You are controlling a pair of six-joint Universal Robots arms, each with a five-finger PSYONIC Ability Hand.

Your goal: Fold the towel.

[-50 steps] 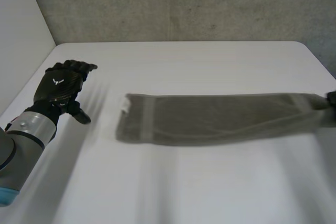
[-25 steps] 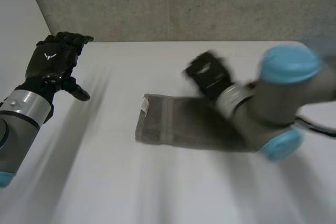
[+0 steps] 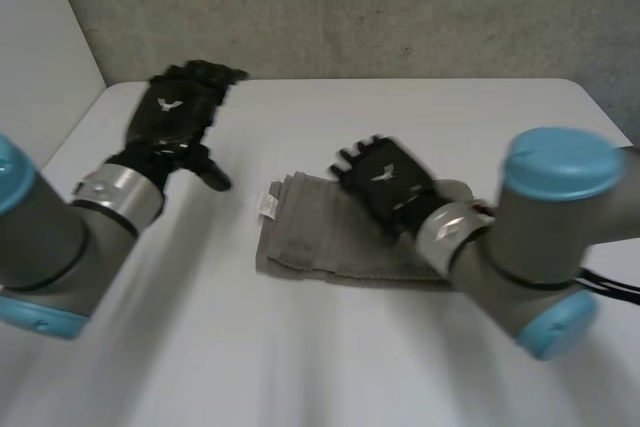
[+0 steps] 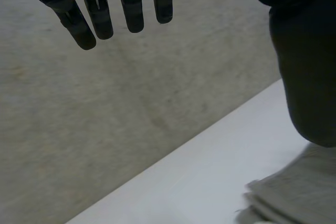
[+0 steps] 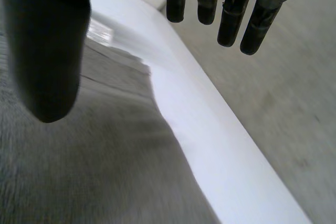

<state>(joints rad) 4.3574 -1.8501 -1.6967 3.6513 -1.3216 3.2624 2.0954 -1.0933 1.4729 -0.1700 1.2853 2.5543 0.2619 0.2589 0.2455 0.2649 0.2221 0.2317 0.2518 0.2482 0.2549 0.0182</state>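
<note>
Hovering upper left, my left hand spreads straight fingers, holding nothing. At centre the grey, napped towel lies in stacked layers on the smooth white table, white tag at its left edge, bare tabletop around. My right hand, fingers straight and apart, is over it; my arm hides its right end.

No words or numbers can be read anywhere. The back of the left hand carries a small white winged emblem with no letters. The right hand bears a like mark on its back. A small white tag sits at the short edge of the towel, at about nine o'clock from the right hand. Any print on it is too small to make out.
</note>
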